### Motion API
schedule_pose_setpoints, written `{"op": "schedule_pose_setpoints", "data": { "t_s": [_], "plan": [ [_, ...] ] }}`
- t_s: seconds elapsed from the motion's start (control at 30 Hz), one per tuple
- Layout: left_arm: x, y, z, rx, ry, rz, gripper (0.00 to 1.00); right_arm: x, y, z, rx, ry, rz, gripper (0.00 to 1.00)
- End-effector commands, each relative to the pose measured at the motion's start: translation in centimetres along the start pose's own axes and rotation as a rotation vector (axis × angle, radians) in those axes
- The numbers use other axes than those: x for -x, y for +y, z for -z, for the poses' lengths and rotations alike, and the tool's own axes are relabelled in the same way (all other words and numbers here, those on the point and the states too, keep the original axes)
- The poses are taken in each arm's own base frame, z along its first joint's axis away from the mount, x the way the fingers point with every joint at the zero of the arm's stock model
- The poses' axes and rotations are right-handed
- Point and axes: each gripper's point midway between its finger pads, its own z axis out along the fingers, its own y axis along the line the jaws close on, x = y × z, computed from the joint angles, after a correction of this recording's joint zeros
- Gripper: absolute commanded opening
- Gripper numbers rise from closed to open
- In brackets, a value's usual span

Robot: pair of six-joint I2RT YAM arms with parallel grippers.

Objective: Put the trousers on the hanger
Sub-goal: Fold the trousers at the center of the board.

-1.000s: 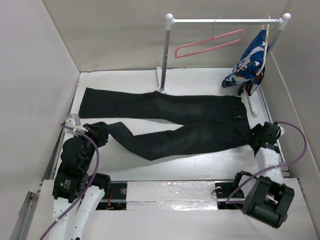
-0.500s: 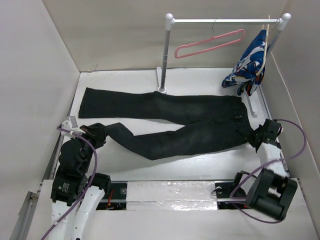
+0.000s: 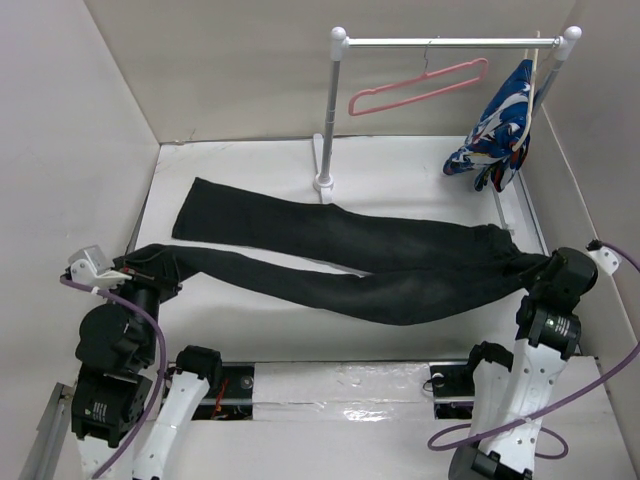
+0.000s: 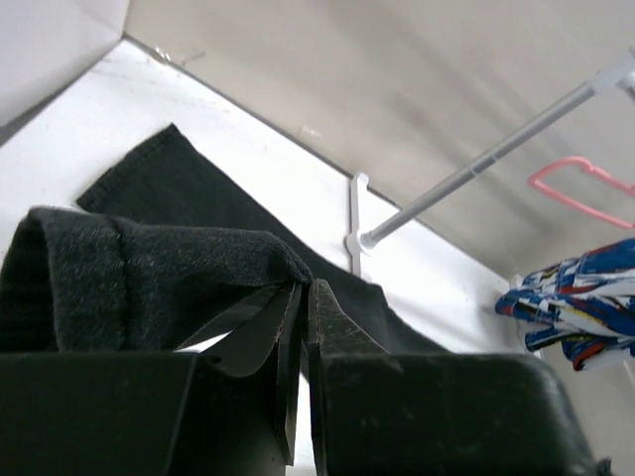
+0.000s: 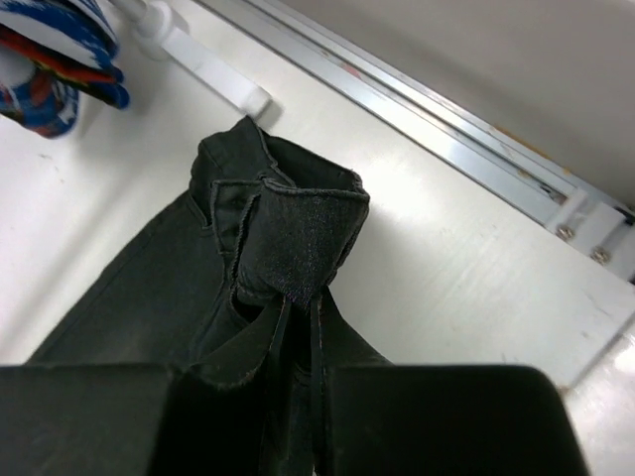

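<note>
Since the trousers (image 3: 350, 262), sprawled just before the rail stand (image 3: 329, 110), look limp and light, cuff and waistband suit holding: the left gripper (image 4: 302, 294) is clamped on one, the right gripper (image 5: 299, 303) on the other.

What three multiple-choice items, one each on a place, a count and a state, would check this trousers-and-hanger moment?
1. Where is the hanger?
A) hooked on the rail
B) lying flat below it
C) lifted clear of it

2. How many garments hang from the rail?
A) none
B) one
C) two

3. What are the right jaws doing?
A) standing open
B) shut on the trousers at the waist
C) shut on the hanger

Answers:
1 A: its hook sits over the rail, left of the patterned garment.
2 B: only the patterned garment hangs there.
3 B: the right wrist view shows waistband fabric pinched between them.
</note>
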Motion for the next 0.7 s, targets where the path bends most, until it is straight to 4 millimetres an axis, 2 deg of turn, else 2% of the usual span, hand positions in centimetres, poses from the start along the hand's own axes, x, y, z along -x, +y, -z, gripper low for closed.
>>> {"op": "schedule_pose_setpoints", "data": {
  "t_s": [0.0, 0.1, 0.13, 0.17, 0.23, 0.33, 0.4, 0.47, 0.53, 0.6, 0.67],
  "plan": [
    [3.3, -0.2, 1.4, -0.003, -0.115, 0.007, 0.0, 0.7, -0.8, 1.7, -0.034, -0.003, 0.039, 0.0],
    [2.5, 1.0, 0.2, 0.068, -0.11, -0.005, 0.0, 1.0, 0.0, 1.0, 0.01, -0.013, 0.077, 0.0],
    [0.9, 1.4, -1.3, 0.096, -0.064, -0.001, 0.0, 1.4, 0.2, 0.7, 0.017, -0.023, 0.09, 0.0],
    [0.1, 1.6, -1.6, 0.097, -0.044, -0.007, 0.0, 1.7, 0.6, 0.4, 0.03, -0.027, 0.102, 0.0],
    [-2.9, 1.6, -3.6, 0.114, 0.044, 0.06, 0.0, 2.0, 1.2, -0.6, 0.046, -0.019, 0.115, 0.0],
    [-5.4, 2.2, -6.4, 0.172, 0.071, 0.128, 0.0, 2.5, 1.9, -1.9, 0.052, -0.009, 0.121, 0.0],
    [-6.4, 3.4, -8.3, 0.29, 0.105, 0.109, 0.0, 2.6, 2.2, -2.3, 0.054, 0.002, 0.123, 0.0],
    [-6.1, 3.5, -9.3, 0.352, 0.112, 0.116, 0.0, 2.5, 2.6, -2.8, 0.072, 0.009, 0.12, 0.0],
    [-6.4, 4.8, -10.5, 0.461, 0.121, 0.07, 0.0, 2.2, 3.3, -3.4, 0.107, 0.001, 0.101, 0.0],
    [-7.1, 7.1, -11.3, 0.583, 0.122, 0.025, 0.0, 2.2, 3.4, -3.7, 0.109, -0.006, 0.098, 0.0],
    [-8.6, 9.1, -11.5, 0.653, 0.16, 0.001, 0.0, 2.3, 3.0, -4.0, 0.085, -0.015, 0.109, 0.0]
  ]
}}
